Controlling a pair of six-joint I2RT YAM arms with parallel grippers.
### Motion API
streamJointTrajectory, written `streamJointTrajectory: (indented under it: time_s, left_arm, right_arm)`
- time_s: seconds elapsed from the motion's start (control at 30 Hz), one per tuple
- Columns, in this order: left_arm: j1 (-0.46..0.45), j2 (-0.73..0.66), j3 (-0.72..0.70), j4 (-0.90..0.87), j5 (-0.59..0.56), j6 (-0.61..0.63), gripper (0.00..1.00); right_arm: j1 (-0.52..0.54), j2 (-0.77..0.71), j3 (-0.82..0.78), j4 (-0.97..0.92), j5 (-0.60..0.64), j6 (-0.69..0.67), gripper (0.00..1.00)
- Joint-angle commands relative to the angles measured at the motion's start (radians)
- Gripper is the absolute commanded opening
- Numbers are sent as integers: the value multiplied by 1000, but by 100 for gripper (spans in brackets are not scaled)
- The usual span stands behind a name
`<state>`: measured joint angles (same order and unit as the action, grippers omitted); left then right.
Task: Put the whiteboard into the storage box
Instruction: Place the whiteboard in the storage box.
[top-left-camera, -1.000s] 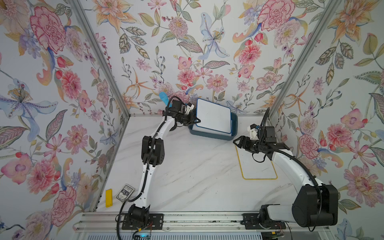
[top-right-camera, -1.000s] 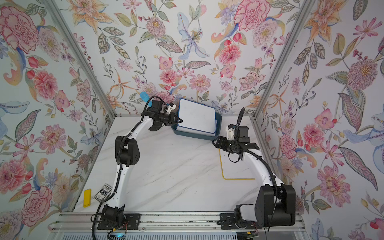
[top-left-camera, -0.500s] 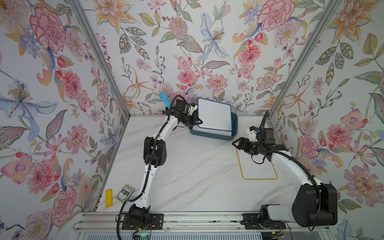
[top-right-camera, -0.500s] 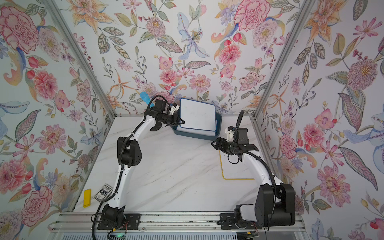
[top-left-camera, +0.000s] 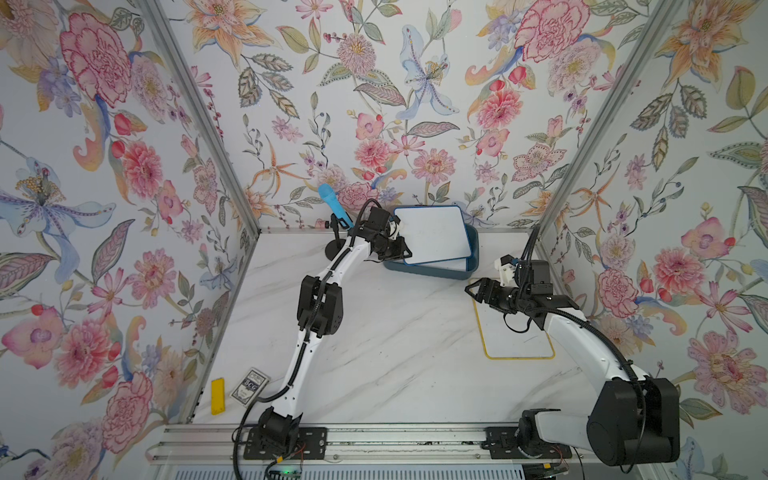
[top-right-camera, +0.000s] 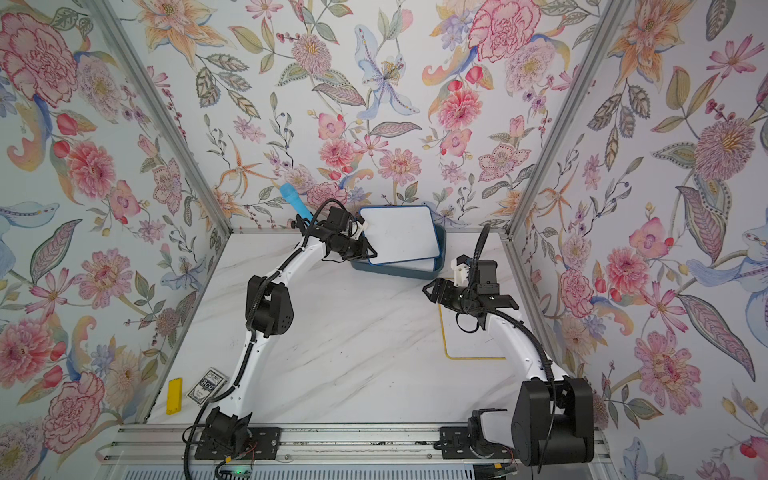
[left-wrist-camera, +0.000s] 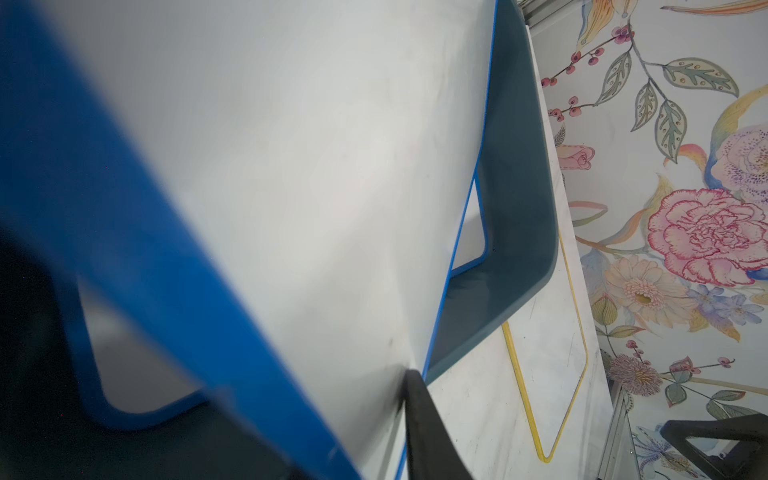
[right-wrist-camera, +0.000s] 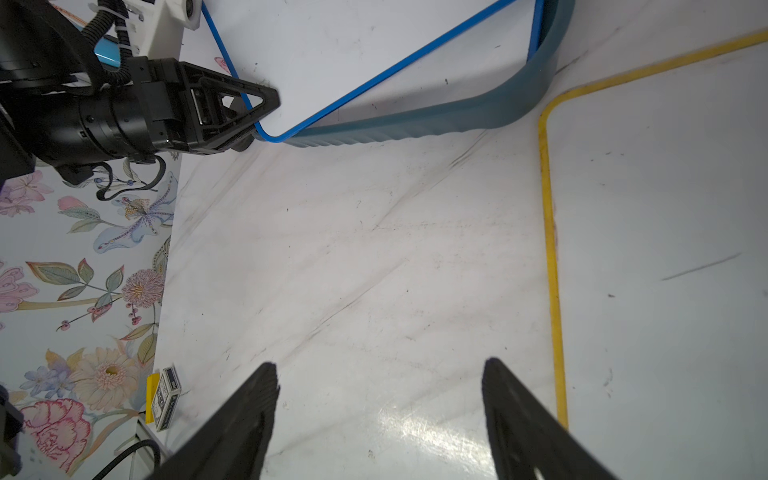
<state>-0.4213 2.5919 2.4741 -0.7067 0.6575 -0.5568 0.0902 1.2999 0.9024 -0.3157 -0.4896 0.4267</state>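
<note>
Left arm has edged nearer the storage box (top-left-camera: 432, 273) | left gripper (top-left-camera: 402, 250) pinches blue-framed whiteboard (top-left-camera: 432, 232) by a corner, tilted above box, over another board (top-left-camera: 446, 264) lying inside | right gripper (right-wrist-camera: 379, 365) spread, empty | risk: release while tilted may leave one edge riding on box wall | board: thin, rigid, white, faintly smudged

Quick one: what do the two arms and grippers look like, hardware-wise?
Left arm and right arm: white links, black joint housings, black cables along the outside. Left gripper and right gripper: black, tapered fingers with triangular cut-outs.
</note>
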Motion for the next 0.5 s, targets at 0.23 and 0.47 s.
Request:
streamJointTrajectory:
  time_s: [0.23, 0.47]
  left_arm:
    - [-64, 52, -28, -317, -306, 128, 12]
    - [-70, -16, -147, -323, -337, 127, 10]
  right_arm:
    - [9, 23, 7, 65, 132, 26, 75]
    - [88, 123, 126, 61, 304, -19, 73]
